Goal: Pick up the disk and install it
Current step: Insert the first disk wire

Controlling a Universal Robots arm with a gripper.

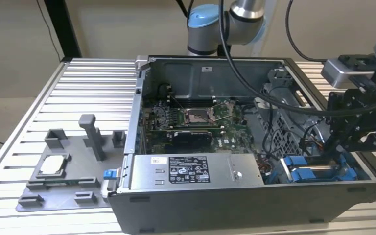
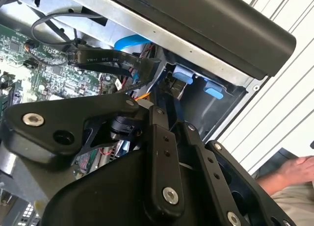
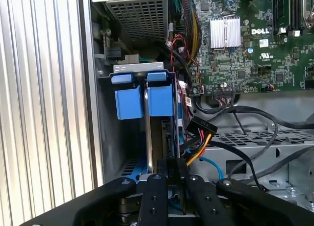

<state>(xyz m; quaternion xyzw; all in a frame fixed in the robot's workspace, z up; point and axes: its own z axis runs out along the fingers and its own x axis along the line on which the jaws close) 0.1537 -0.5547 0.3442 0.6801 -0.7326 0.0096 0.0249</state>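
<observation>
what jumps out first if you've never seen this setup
An open computer case lies on a slatted metal table in the middle of the exterior view, with its green circuit board exposed. At the case's near corner, on the exterior view's right, the black gripper is down at the drive bay. In the first wrist view, the disk stands there on edge in its bright blue frame.

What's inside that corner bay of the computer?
Two blue plastic frames stand side by side, a thin silver edge between them. The gripper covers the near end of the bay.
</observation>
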